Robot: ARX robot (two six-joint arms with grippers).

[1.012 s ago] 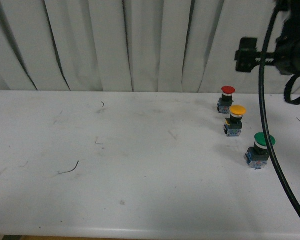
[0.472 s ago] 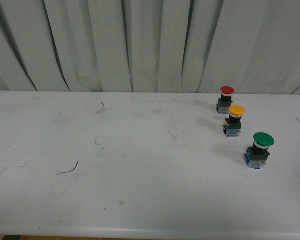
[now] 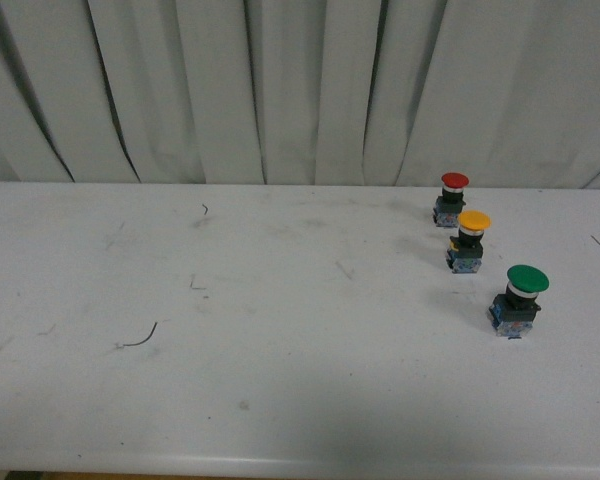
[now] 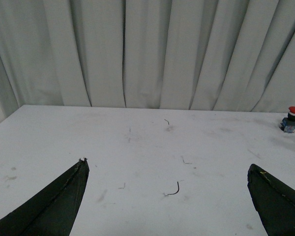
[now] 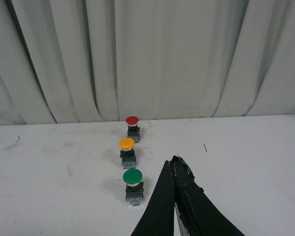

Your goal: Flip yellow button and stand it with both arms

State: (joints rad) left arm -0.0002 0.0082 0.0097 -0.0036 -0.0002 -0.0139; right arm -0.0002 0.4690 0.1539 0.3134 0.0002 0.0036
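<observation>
I see yellow button (image 3: 471,240) upright between red button (image 3: 452,197) and green button (image 3: 518,300); left gripper (image 4: 169,169) spread wide, right gripper (image 5: 173,162) pinched closed, empty.

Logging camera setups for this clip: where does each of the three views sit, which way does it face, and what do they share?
Front view: on the robot's body, facing the white table and curtain; red button, yellow button and green button stand upright; no arm shows.
Left wrist view: above the table, facing the curtain; left gripper open, fingers wide apart.
Right wrist view: facing the button row; right gripper shut.
Shared: the red button and the curved wire scrap appear in the front and left wrist views.
</observation>
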